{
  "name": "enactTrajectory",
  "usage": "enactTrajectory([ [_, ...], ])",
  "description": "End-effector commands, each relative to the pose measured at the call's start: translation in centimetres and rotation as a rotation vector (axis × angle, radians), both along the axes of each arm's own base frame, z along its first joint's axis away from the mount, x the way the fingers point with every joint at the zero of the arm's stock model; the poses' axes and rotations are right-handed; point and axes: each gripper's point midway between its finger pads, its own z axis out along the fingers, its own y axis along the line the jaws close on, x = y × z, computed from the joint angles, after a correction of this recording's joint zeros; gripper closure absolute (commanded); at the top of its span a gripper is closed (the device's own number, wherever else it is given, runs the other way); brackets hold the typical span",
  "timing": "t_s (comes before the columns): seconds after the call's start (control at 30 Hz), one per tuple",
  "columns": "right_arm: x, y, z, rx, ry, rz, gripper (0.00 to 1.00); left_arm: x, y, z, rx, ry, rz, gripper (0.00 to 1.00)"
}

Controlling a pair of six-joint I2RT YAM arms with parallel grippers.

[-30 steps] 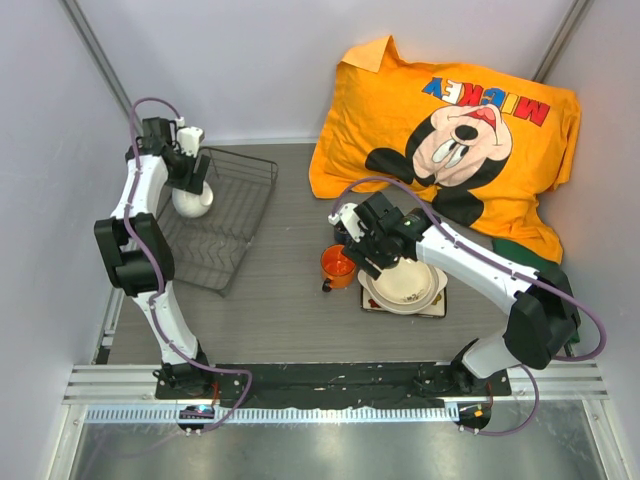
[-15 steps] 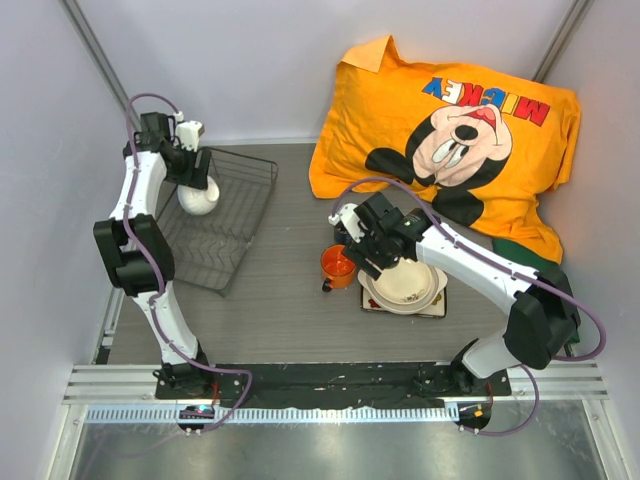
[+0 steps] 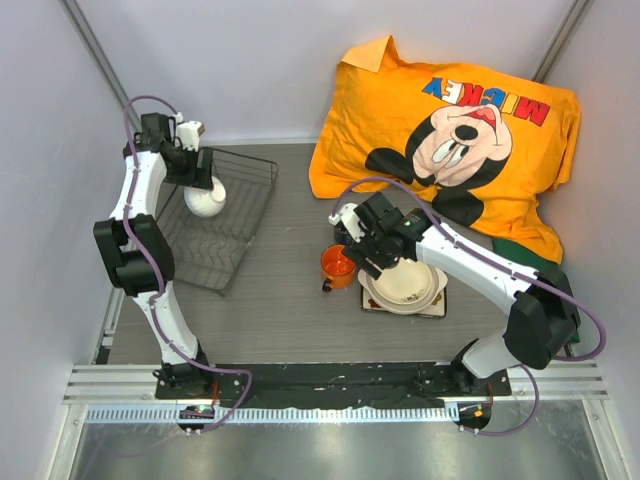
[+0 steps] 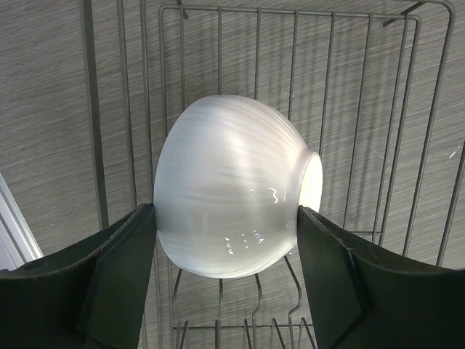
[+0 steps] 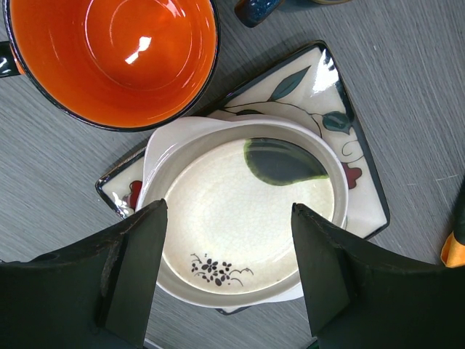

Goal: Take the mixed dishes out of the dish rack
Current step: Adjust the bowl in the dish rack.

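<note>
The left gripper (image 3: 200, 178) is clamped on the small white bowl (image 3: 207, 200), one dark finger (image 4: 120, 280) pressed to each side of its rounded wall. In the left wrist view the gripper (image 4: 227, 243) carries the bowl (image 4: 229, 203) tipped on its side, with the foot ring turned to the right of that view and the dish rack (image 4: 90, 109) spread out beneath it. The bowl hangs over the far end of the rack (image 3: 250, 200), inside its wire sides. Whether it touches the wires cannot be told. No other dish shows in the rack.

The right gripper (image 3: 375, 255) hovers well to the right of the rack, its jaws spread wide and holding nothing. The right wrist view shows this gripper (image 5: 229, 243) with its two fingers (image 5: 131, 273) apart above the large cream bowl (image 5: 240, 218).

The other dishes are grouped on the table (image 3: 280, 300), to the right of the rack and well apart from it. Nearest the rack is the orange mug (image 3: 338, 265), upright with its mouth open to the camera (image 5: 109, 54). Farther from the rack, the cream bowl (image 3: 405, 283) sits upright on the square plate (image 5: 341, 145), which lies flat with its corners showing around the bowl (image 3: 440, 303). Only the bottom of the small dark-blue cup (image 5: 254, 9) shows, at the top edge of the right wrist view, just beside the mug and the plate.

Beyond these dishes, to the far right of the rack, lies an orange pillow (image 3: 450, 120) printed with a cartoon mouse.
</note>
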Motion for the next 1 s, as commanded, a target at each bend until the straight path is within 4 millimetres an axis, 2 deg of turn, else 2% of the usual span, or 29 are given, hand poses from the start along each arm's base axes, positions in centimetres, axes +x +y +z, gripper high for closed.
enactTrajectory([
  [0.0,0.9,0.4,1.0,0.019,-0.048,-0.004,0.27,1.1,-0.5,5.4,-0.010,-0.146,-0.005,1.00],
  [0.27,1.0,0.5,0.6,0.014,-0.038,-0.004,0.27,1.1,-0.1,6.0,0.097,-0.175,0.007,1.00],
  [0.57,0.9,0.4,0.4,0.010,-0.032,-0.005,0.27,1.2,-1.6,5.7,0.259,-0.205,-0.023,1.00],
  [0.67,0.9,0.3,0.4,0.011,-0.031,-0.006,0.27,1.4,-0.5,5.8,0.323,-0.219,0.016,1.00],
  [0.7,0.9,0.3,0.4,0.012,-0.030,-0.007,0.27,1.6,-2.0,5.8,0.329,-0.230,-0.012,1.00],
  [0.97,0.9,0.4,0.2,0.013,-0.027,-0.008,0.27,1.5,-1.8,6.7,0.460,-0.295,0.024,1.00],
])
